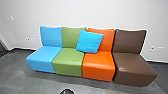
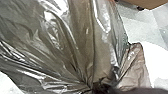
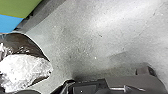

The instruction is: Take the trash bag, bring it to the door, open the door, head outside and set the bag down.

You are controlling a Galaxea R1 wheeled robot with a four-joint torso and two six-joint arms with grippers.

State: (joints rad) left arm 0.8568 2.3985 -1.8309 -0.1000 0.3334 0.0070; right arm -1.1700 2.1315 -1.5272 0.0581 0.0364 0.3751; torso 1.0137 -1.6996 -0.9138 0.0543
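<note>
The rm. has a big plain white wall [image 1: 100,12], w/ a dark strip [image 1: 18,48] along its foot. Below it is the gray floor [image 1: 45,83], w/ darker & lighter spots.

Next in size is a row of 4 soft seats, side by side w/ their backs to the wall. From L to R in the head view: blue seat [image 1: 41,56], green seat [image 1: 68,58], orange seat [image 1: 98,63], brown seat [image 1: 131,65]. They have no arms.

Then the trash bag [image 2: 75,37]. It's indoors, in the same rm. as the seats. The left wrist view has it up close: dark, thin & shiny, w/ lots of folds that run into one tight bunch (like a candy wrapper!). A loose flap [image 2: 136,67] sticks out past the bunch. In the right wrist view, the bag is near the robot's dark body, w/ a bright white shine on it. Can't tell if the left jaws pinch it, or if they are spread or pressed together. Can't tell for the right jaws, either.

A bright blue pillow [image 1: 89,41] leans on the green & orange backs. Smallest: pale wall plates [image 1: 159,49], low on the wall by the brown seat.
</note>
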